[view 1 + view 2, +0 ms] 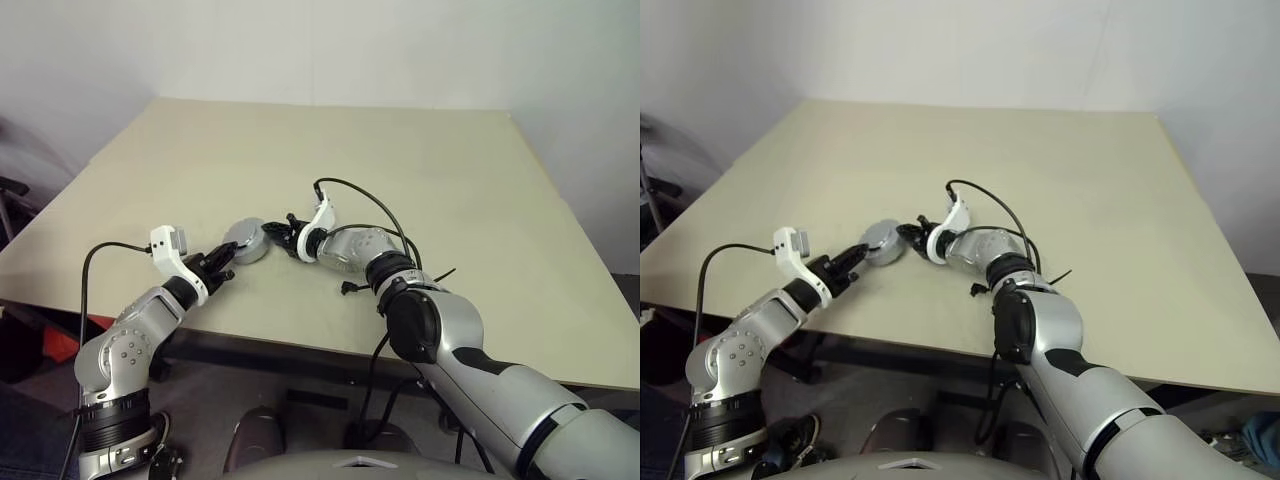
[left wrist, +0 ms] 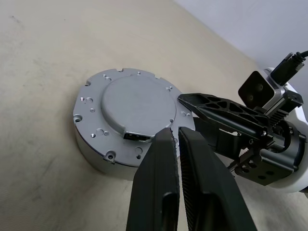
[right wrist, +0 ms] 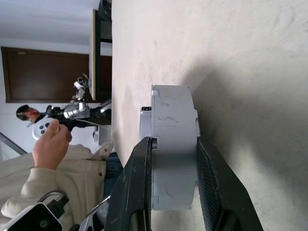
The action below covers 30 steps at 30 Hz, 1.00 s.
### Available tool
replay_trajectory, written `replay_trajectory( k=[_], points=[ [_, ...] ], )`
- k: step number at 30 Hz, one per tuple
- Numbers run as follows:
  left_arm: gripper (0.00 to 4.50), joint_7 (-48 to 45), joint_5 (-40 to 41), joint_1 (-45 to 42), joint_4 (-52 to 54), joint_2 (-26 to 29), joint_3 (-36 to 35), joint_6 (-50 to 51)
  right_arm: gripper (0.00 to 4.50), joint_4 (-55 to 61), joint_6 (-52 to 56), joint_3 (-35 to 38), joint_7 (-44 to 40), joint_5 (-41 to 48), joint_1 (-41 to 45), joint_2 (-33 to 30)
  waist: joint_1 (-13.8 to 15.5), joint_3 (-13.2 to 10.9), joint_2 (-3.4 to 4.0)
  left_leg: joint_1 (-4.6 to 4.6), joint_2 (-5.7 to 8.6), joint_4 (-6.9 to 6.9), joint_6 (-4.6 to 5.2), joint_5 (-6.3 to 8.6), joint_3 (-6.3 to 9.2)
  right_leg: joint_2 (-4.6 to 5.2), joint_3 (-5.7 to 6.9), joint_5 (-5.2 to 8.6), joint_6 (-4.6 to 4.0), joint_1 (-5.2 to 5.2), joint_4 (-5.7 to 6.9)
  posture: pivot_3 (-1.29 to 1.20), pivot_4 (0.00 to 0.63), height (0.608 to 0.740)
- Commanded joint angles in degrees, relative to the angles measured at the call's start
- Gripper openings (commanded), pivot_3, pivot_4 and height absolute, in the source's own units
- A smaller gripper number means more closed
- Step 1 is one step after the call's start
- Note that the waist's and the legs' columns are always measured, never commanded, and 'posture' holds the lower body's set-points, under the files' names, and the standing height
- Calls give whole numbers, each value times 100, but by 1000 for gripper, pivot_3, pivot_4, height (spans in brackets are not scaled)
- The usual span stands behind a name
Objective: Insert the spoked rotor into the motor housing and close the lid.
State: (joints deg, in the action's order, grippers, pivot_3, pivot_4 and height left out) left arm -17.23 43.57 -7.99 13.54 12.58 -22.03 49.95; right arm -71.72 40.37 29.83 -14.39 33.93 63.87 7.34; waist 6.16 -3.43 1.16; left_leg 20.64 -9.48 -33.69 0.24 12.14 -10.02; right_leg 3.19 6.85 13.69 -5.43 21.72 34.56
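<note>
Right gripper (image 3: 173, 159) clamps motor housing (image 3: 173, 139).

Soft, even daylight fills the scene; the pale table (image 1: 420, 180) is bright and free of glare. The motor housing (image 2: 120, 120) takes a dull sheen on its flat grey face and throws a soft shadow on the table just beside its wall. Close to the housing, the left pincer (image 2: 175, 159) looks slightly blurred. Behind the housing, the room and a person (image 3: 43, 159) are dimmer and out of focus.

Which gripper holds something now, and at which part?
The right gripper clamps the motor housing across its top and bottom faces. The shut left gripper holds nothing.
</note>
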Motion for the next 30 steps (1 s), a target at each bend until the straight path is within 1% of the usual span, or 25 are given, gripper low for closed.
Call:
replay_trajectory(
  k=[1,3,7,10,13,15,19,21,24,28,30],
  points=[
    [215,5,88,-42,122,89,-12,-112,1057,24,-193,270,254,163,199,-184,0,0,-1,0,-1,-4,0,0,0,0,0,0,0,0,3,0,0,740],
    [215,8,97,-42,118,91,-16,-118,1057,-4,-211,418,333,251,235,-213,1,-1,-1,0,-3,-14,0,0,1,0,0,1,2,0,8,0,0,740],
    [215,13,131,-15,131,89,-42,-128,1057,-67,-359,960,650,675,390,-330,0,-6,-8,3,-6,-30,0,1,1,0,0,7,14,0,17,0,0,740],
    [215,18,149,-16,122,83,-52,-132,1057,-77,-399,1204,783,875,531,-380,-19,-21,-30,4,-8,-35,0,1,1,-1,0,11,20,1,20,0,0,740],
    [215,23,171,-24,103,73,-66,-137,1057,-79,-394,1373,840,1027,663,-420,-66,-31,-46,31,-10,-41,1,1,2,-3,0,-1,2,31,27,0,0,740],
    [215,44,200,-34,88,42,-84,-144,1057,-74,-358,1495,851,1144,761,-447,-104,-32,-47,62,-11,-48,3,1,1,-4,0,-13,13,59,36,0,0,740],
    [215,188,330,-115,13,-82,-218,-209,1057,-56,-285,1608,850,1267,878,-475,-116,-32,-48,91,-15,-51,13,7,1,-10,0,-8,3,97,52,0,0,740],
    [215,393,651,-262,-77,-245,-516,-291,1057,-55,-281,1683,882,1349,940,-515,-105,-32,-49,106,-16,-58,27,7,1,-9,0,-6,-1,117,70,0,0,740],
    [215,733,1455,-493,-228,-450,-1101,-327,1057,-45,-321,1801,965,1482,1028,-599,-81,-39,-58,124,-21,-70,28,8,1,-9,0,-5,-3,133,83,0,0,740],
    [215,1120,2428,-667,-478,-433,-1734,-442,1057,-32,-340,1979,1071,1647,1153,-738,-74,-40,-59,131,-26,-100,27,16,0,-9,0,-3,-7,137,105,0,0,740],
    [215,1221,2699,-664,-572,-385,-1877,-490,1057,-13,-287,2022,1090,1725,1221,-793,-71,-40,-60,132,-27,-109,27,16,0,-9,0,1,-13,136,106,0,0,740]
  ],
)
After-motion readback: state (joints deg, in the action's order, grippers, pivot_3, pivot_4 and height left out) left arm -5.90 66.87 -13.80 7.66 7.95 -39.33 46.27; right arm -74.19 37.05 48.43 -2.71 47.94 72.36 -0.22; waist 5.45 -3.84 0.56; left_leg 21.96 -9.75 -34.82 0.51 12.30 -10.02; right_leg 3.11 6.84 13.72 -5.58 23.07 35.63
